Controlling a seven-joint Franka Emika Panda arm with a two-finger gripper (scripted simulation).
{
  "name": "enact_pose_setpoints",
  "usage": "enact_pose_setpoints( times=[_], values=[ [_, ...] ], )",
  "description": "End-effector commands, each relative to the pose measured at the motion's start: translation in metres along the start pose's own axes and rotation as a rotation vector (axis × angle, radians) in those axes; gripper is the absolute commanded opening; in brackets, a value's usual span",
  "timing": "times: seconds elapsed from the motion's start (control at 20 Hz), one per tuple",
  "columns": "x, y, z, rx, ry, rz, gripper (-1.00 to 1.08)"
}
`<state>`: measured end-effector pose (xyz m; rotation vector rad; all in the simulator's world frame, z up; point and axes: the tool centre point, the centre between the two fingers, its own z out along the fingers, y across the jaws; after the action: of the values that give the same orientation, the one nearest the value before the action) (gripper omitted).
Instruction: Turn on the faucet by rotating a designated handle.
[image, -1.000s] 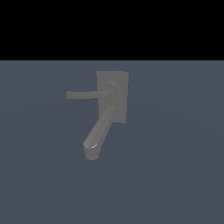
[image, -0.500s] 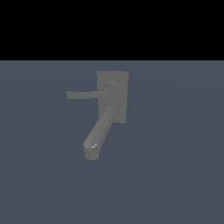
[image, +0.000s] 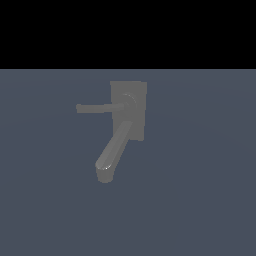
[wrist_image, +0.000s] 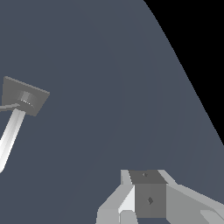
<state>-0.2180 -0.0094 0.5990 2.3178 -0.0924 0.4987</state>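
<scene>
Nearest to you in the wrist view is the gripper (wrist_image: 146, 201): only its pale grey body and one dark block show at the frame's edge, so you cannot tell whether the jaws stand open or closed. Check that first, because you need them parted before you reach anything. The gripper does not appear in the exterior view at all, so it is well apart from its target and the step in hand is, by my reading, the approach.

Farther off stands the faucet (image: 122, 125), upright on the blue-grey floor (image: 200, 190). Its rectangular back plate (image: 136, 95) sits at the far end, with the round hub on it. The thick spout (image: 114, 150) runs from the hub toward the exterior view's lower left and ends in a downturned tip.

The handle (image: 97, 108) is the thin rod that projects from the hub toward the exterior view's left, roughly level in that view. In the wrist view only a short stub of it (wrist_image: 9, 106) shows beside the hub, so swing the camera until the whole rod is in sight.

Aim for the rod's free end, not the hub, for the most leverage. Keep clear of the spout, which lies close under the handle's root. Push or grip across the rod and sweep it around the hub.
</scene>
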Motion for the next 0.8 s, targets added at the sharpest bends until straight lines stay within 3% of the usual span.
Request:
enact_pose_setpoints(
  times=[0.0, 0.4, 0.75],
  values=[
    [0.011, 0.004, -0.016, -0.111, 0.059, -0.007, -1.0],
    [0.047, -0.005, -0.07, -0.45, 0.231, -0.074, -1.0],
    [0.08, -0.042, -0.11, -0.727, 0.367, -0.191, -1.0]
  ],
)
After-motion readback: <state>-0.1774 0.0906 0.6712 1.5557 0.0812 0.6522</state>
